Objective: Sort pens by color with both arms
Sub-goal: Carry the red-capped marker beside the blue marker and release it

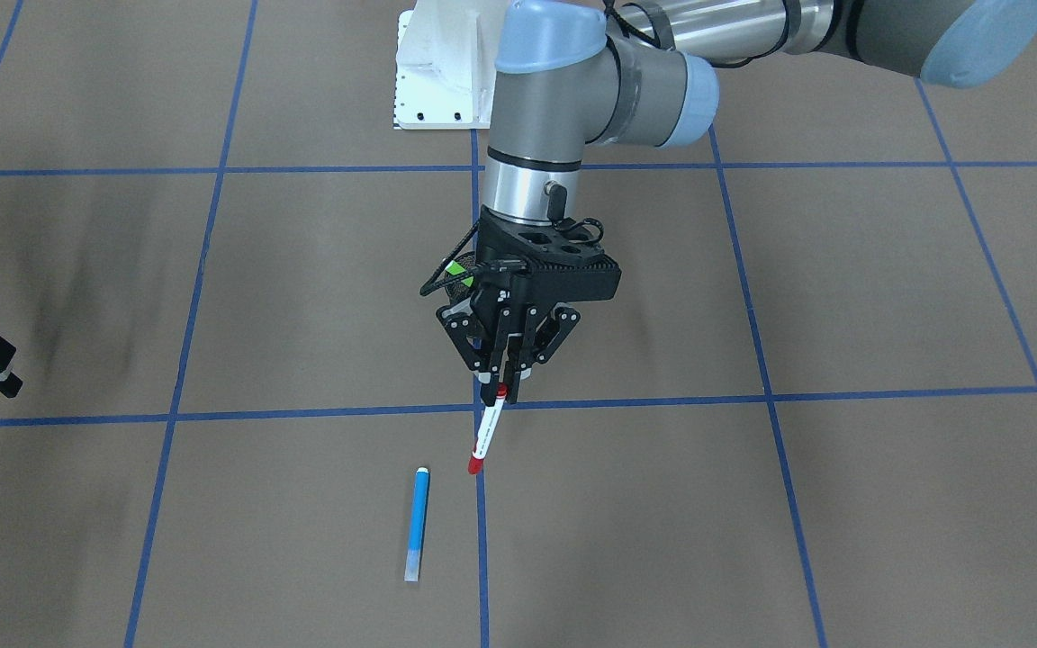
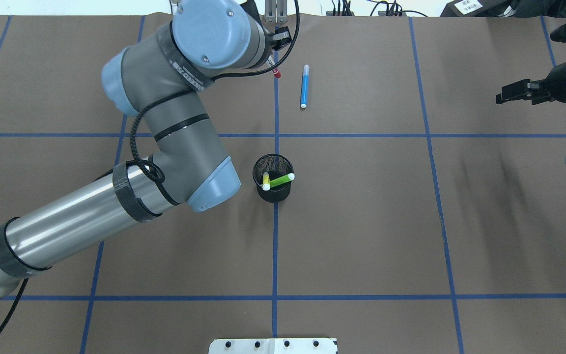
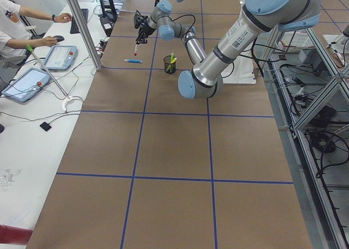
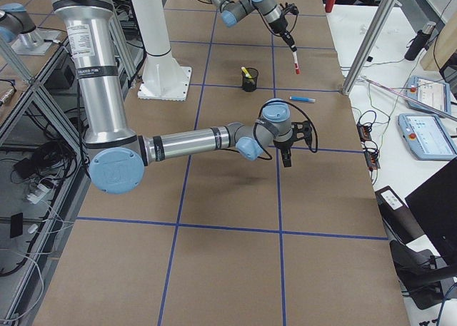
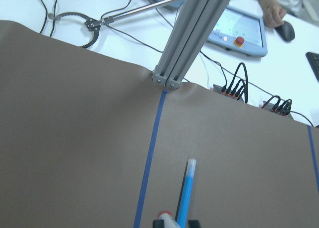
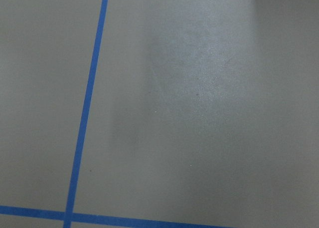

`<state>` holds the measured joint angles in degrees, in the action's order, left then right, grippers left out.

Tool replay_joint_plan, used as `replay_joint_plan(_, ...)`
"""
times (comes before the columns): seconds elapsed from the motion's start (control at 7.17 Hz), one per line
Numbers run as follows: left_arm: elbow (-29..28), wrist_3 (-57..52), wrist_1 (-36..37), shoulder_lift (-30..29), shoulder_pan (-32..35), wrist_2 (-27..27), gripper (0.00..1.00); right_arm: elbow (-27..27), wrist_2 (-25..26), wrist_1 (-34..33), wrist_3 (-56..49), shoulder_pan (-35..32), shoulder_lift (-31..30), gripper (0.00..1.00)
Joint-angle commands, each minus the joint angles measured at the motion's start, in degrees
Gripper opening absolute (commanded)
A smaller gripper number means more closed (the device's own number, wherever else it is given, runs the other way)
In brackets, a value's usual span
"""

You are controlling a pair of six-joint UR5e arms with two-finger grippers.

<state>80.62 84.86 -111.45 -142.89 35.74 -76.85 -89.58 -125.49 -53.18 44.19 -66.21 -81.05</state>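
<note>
Two pens stand crossed in the black wire-mesh cup [image 2: 257, 169], a green pen [image 2: 279, 180] and a yellow pen [image 2: 266, 181], at the middle of the worktop [image 2: 361, 221]. Farther out, the left pincer [image 1: 502, 382] is clamped on the top of the red-ended white pen [image 1: 488, 434], which hangs tip-down, slightly tilted and apparently off the surface. From that pen the cup lies straight back toward the robot, along the same blue tape line [image 2: 275, 236]. The blue pen [image 1: 419, 522] lies flat just right of the held one in the overhead view, its long axis running near to far. The left arm [image 2: 67, 226] is plainly the nearer to it. The right pincer [image 2: 514, 92] hangs well apart at the far right, and whether it is parted or together cannot be told.
</note>
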Motion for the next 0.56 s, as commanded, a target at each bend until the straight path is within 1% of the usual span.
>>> replay_joint_plan(0.0, -17.6, 4.8, -13.9, -4.5, -5.1, 17.7, 0.0, 0.2, -1.9, 0.1, 0.1, 0.0, -0.3, 1.0)
replay_joint_plan(0.14, -23.1, 9.7, -14.3, -6.8, -5.2, 19.2, 0.0, 0.2, -1.8, 0.1, 0.2, 0.1, -0.2, 1.0)
replay_joint_plan(0.42, -29.1, 13.2, -16.2, -9.3, -5.2, 21.9, 0.0, -0.1, -1.9, 0.1, 0.2, 0.2, -0.3, 1.0)
